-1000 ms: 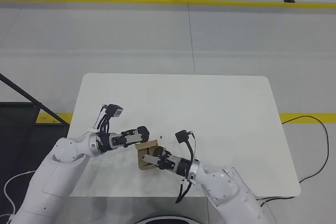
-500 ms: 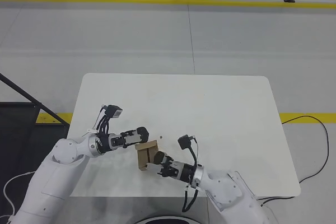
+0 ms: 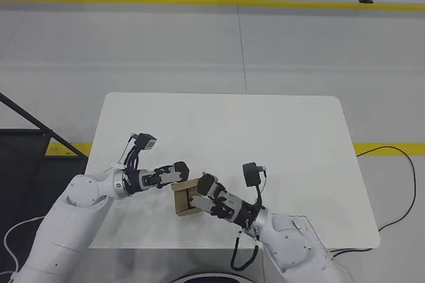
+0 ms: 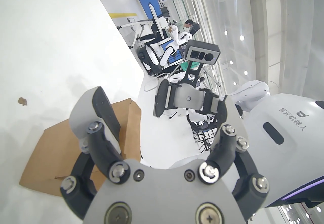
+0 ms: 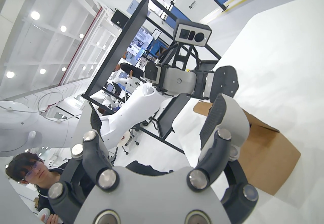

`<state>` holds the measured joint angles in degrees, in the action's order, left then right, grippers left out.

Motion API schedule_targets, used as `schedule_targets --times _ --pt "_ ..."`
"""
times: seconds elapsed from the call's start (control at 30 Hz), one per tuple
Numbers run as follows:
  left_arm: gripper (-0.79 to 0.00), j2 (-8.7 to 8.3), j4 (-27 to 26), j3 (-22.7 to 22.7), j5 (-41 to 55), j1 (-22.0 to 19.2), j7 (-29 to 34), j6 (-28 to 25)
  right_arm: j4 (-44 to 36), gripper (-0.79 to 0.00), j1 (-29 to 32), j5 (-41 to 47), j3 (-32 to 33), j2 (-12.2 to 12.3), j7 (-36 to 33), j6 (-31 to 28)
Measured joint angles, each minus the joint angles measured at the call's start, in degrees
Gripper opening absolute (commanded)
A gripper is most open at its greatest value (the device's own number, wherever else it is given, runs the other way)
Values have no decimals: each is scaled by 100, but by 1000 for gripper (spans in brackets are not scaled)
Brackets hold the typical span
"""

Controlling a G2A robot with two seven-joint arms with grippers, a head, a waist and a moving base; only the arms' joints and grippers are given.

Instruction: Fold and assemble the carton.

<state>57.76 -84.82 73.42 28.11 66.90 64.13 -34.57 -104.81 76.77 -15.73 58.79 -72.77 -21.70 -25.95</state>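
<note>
A small brown carton lies partly folded on the white table, near its front edge. My left gripper hovers just behind the carton's far left corner with its jaws open and nothing between them. In the left wrist view the carton sits under one finger of that gripper; I cannot tell whether they touch. My right gripper is open at the carton's right side. The right wrist view has the carton beside the right gripper, with the left gripper beyond.
A tiny brown scrap lies on the table behind the carton. A black frame stands left of the table. Wide bare tabletop stretches behind and to the right of both arms.
My right gripper swung up from low beside the carton to its right side, the wrist shifting right. The carton kept about the same shape. The left arm barely moved.
</note>
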Motion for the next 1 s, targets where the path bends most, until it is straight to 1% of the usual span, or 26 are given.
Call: schedule_targets --times 0.1,0.3,0.57,0.7,1.0 --pt "0 2 -16 -19 -33 1 -29 4 -13 0 -127 -41 -48 -22 25 234" --pt "0 4 -43 -44 -72 -3 -55 16 69 0 -478 -102 -235 -76 -165 698" --pt "0 2 -48 -58 -70 -9 -48 14 182 0 -691 -219 -410 -119 -322 1029" --pt "0 2 -53 -63 -61 -14 -51 4 225 0 -752 -226 -462 -129 -455 1102" --pt "0 1 -56 -67 -47 -24 -63 8 235 0 -655 -322 -452 -112 -519 992"
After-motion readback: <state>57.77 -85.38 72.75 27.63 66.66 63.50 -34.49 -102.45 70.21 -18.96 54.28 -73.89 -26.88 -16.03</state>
